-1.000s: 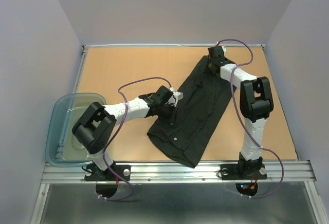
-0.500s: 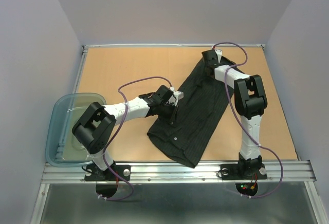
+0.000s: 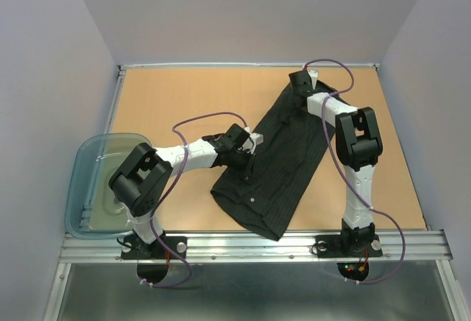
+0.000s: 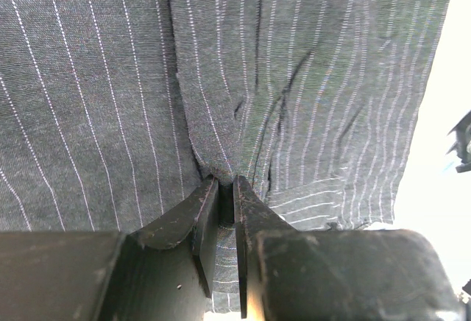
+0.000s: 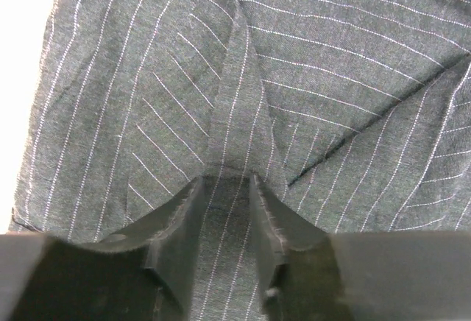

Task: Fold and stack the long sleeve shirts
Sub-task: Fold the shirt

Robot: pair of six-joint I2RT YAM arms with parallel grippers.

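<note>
Lying slantwise on the table point(image 3: 176, 100), well right of the tub point(image 3: 92, 181), the shirt point(image 3: 283, 166) looks already narrowed into a long band, sleeves apparently tucked in. The left fingers point(image 4: 202, 221) are clenched on a pinch of cloth at the shirt's edge nearest the tub. The right fingers point(image 5: 176, 225) are parted over a raised ridge of cloth at the end farthest from the tub. I judge the task early. The crosswise folds are left, no stack exists, and no second shirt shows.
</note>
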